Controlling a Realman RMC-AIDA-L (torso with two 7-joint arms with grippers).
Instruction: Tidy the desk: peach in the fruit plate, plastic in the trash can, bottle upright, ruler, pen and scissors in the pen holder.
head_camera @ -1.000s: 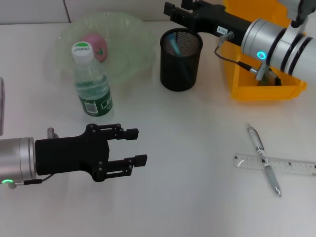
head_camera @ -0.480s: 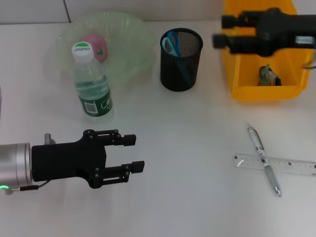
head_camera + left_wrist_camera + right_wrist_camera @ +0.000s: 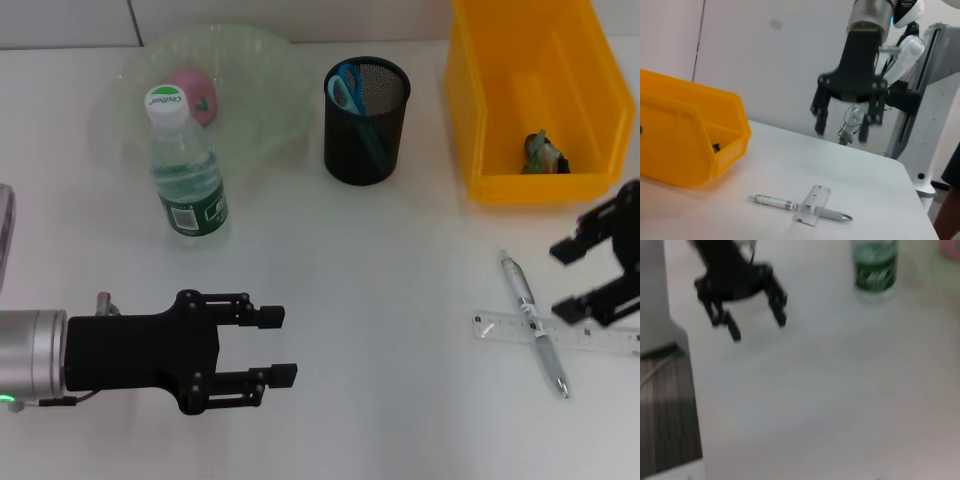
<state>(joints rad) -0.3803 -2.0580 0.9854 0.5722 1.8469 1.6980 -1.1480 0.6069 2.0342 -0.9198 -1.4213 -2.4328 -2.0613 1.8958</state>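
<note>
Right tool (image 3: pixel 576 281) spread wide, just beside pen (image 3: pixel 533 325), ruler (image 3: pixel 556 332)

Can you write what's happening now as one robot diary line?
right hand: open, above ruler and pen | left hand: open, idle

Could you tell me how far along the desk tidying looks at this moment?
Done: peach in the fruit plate, plastic in the yellow bin, bottle upright, scissors in the pen holder. In hand: nothing; the right claw hangs open above the ruler's end. Left: the pen and ruler, crossed on the desk. The left claw idles open.
</note>
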